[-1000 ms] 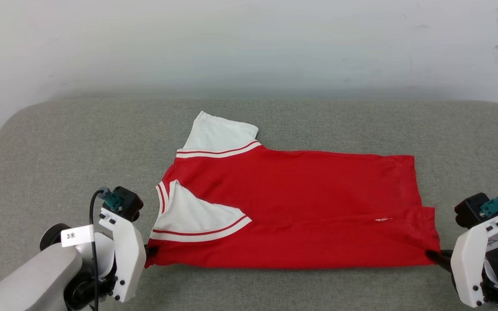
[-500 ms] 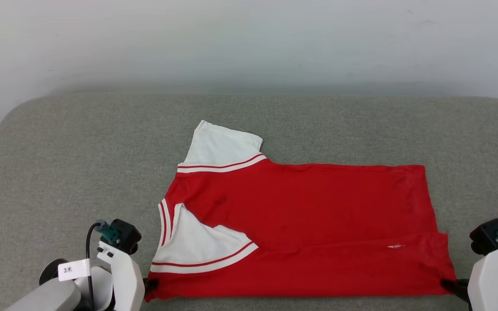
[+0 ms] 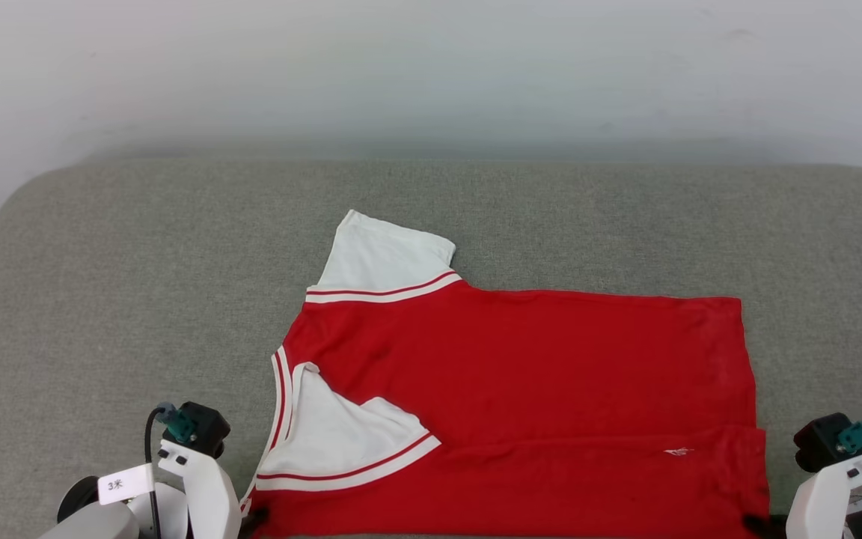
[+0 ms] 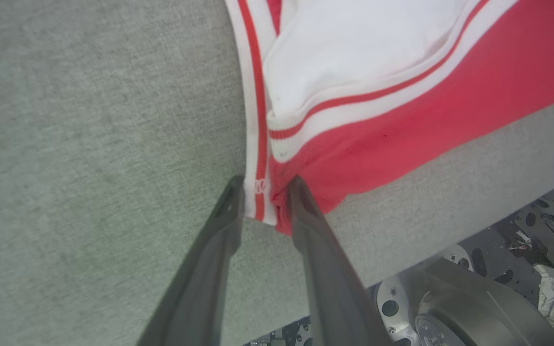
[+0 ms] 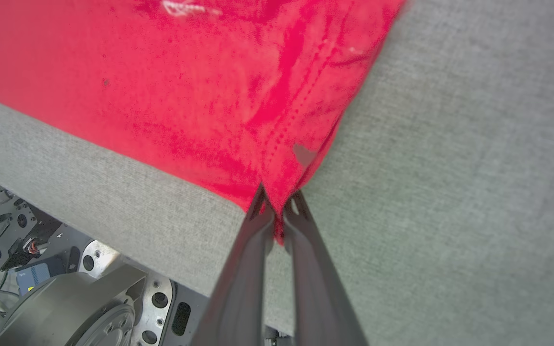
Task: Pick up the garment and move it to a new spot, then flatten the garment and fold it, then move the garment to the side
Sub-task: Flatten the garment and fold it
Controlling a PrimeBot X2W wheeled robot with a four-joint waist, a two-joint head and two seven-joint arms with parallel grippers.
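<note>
Head view: garment (image 3: pixel 521 389), red with white sleeves, flat on grey cushion (image 3: pixel 139 299), near edge towards me; left wrist view: my left pincer (image 4: pixel 265 187) part open, the striped corner lying between its fingers; right wrist view: my right pincer (image 5: pixel 277 204) clamped tight on the red hem corner.

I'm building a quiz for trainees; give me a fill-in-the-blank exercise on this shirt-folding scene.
1. The garment has a ___ body and white sleeves.
2. The right gripper is ___ on its hem corner.
3. The left gripper has its fingers either side of the ___ trim.
Missing words: red; shut; striped.
</note>
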